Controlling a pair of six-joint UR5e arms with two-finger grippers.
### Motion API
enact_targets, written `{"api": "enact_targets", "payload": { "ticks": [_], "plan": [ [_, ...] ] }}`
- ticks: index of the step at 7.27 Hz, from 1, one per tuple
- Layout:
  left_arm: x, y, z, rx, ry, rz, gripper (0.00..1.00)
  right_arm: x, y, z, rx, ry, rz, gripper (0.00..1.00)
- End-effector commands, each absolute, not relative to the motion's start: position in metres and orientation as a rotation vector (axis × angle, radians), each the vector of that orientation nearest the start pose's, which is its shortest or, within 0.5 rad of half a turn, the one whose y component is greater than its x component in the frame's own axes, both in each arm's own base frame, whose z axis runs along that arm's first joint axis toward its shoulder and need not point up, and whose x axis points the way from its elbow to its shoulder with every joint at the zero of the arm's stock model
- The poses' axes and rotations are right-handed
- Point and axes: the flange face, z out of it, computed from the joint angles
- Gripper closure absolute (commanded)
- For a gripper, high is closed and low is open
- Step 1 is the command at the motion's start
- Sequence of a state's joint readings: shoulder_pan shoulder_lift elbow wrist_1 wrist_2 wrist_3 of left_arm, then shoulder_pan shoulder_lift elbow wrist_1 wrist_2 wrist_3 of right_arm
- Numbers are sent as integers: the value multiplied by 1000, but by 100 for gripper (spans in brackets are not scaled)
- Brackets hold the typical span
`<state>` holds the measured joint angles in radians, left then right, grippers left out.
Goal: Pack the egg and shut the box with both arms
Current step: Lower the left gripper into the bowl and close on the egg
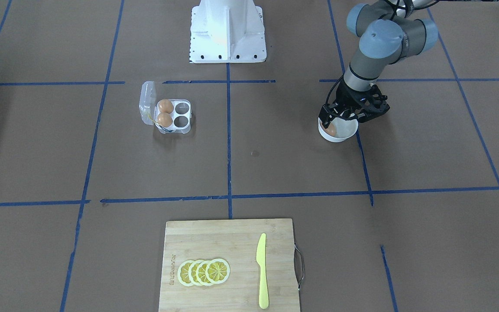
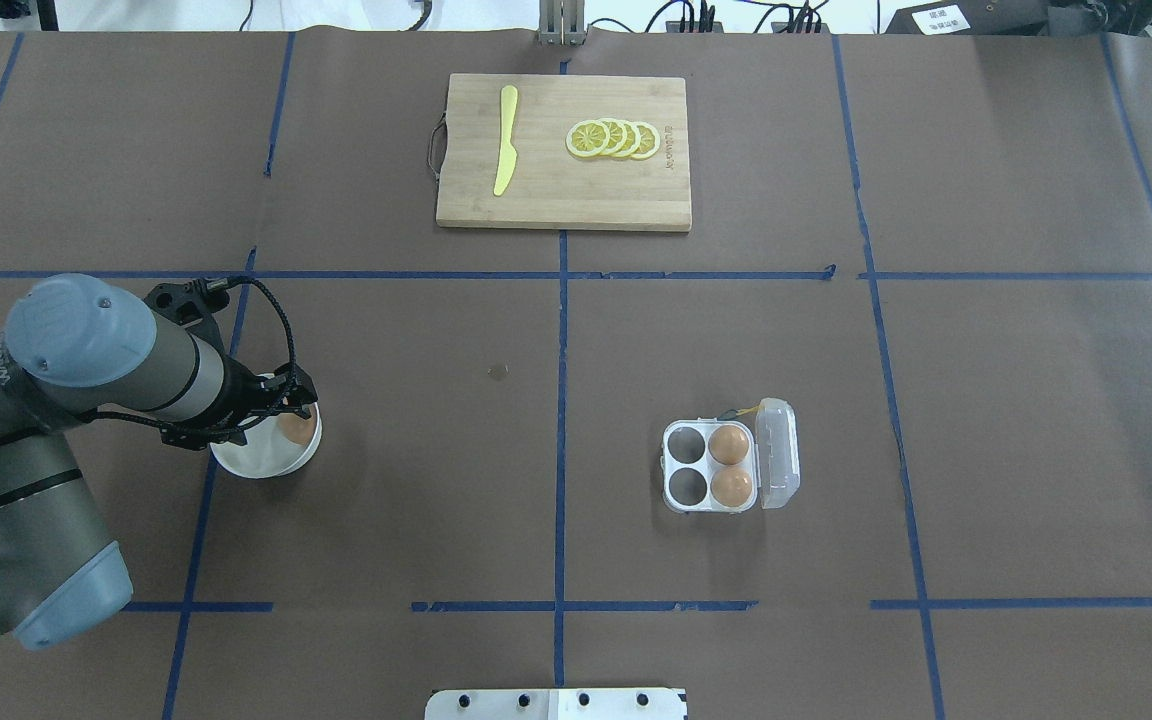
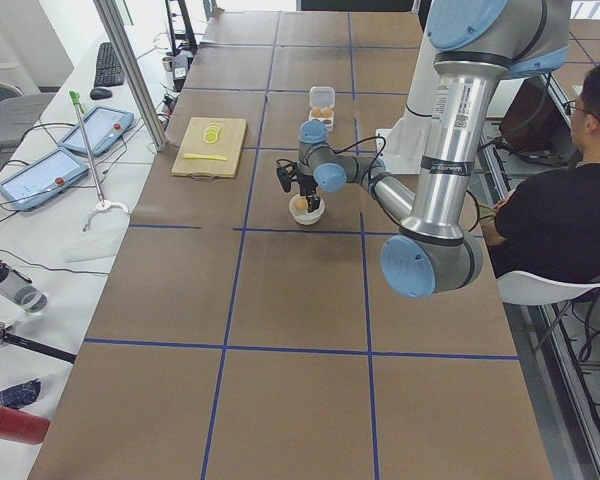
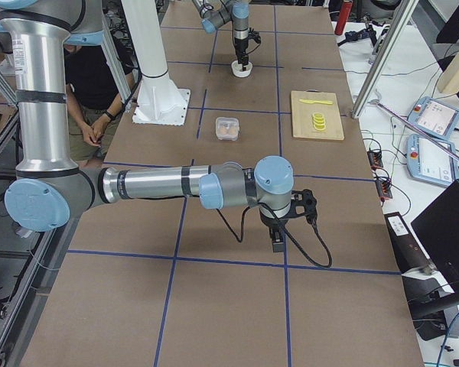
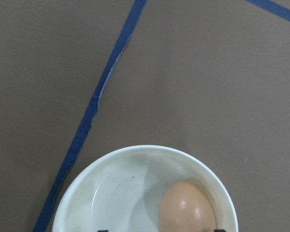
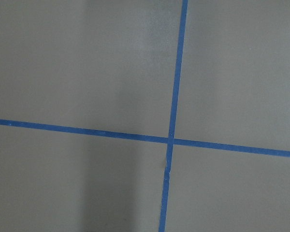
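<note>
Front view: we see the left claw [image 1: 332, 123] down in the white bowl [image 1: 337, 138] over the egg [image 1: 331, 129]. The box [image 1: 182, 115] sits lid-open on the worktop [image 1: 275, 164] at the bowl's 9 o'clock, with two eggs [image 1: 165, 106] inside.
Left wrist: claw spread, egg ungripped at the bowl's 2 o'clock.
Right side: we cannot tell the right claw [image 4: 278, 241] state.

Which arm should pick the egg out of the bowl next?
Left. The left gripper hangs directly over the white bowl holding the egg. The right gripper is far off at the table's other end, past the egg carton.
</note>
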<state>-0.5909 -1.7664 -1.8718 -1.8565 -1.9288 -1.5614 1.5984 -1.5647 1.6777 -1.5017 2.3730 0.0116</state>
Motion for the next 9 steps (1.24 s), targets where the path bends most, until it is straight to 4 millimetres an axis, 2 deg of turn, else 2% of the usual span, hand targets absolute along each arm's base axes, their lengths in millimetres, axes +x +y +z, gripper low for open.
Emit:
{"api": "enact_targets", "payload": {
  "ticks": [1,9],
  "plan": [
    [414,-396,388,-94,846,-407,20,76,-501,593,179,-798,-37,0],
    [424,-398,395,-78,823,-411,20,75,-501,591,182,-800,-38,0]
  ]
}}
